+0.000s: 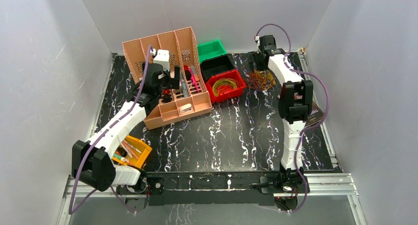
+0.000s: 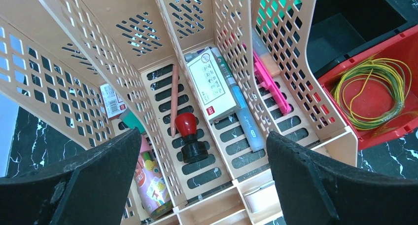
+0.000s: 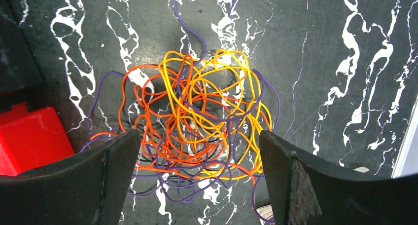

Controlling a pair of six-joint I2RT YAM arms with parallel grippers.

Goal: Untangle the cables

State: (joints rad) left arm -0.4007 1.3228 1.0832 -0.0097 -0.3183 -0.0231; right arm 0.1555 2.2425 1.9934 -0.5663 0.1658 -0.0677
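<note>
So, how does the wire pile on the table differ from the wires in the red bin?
The table pile is a messy knot; the bin wires form a tidy round coil. The table pile is orange, yellow and purple; the bin wires are yellow and green. Both are thin, flexible wires.

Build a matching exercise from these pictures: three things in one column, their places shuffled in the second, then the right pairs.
Things
1. tangled cables
2. coiled yellow-green wires
3. red-capped stamp

Places
A. in a slot of the peach organizer
B. on the table, below the open right claw
C. inside the red bin

Pairs: 1-B, 2-C, 3-A
</note>
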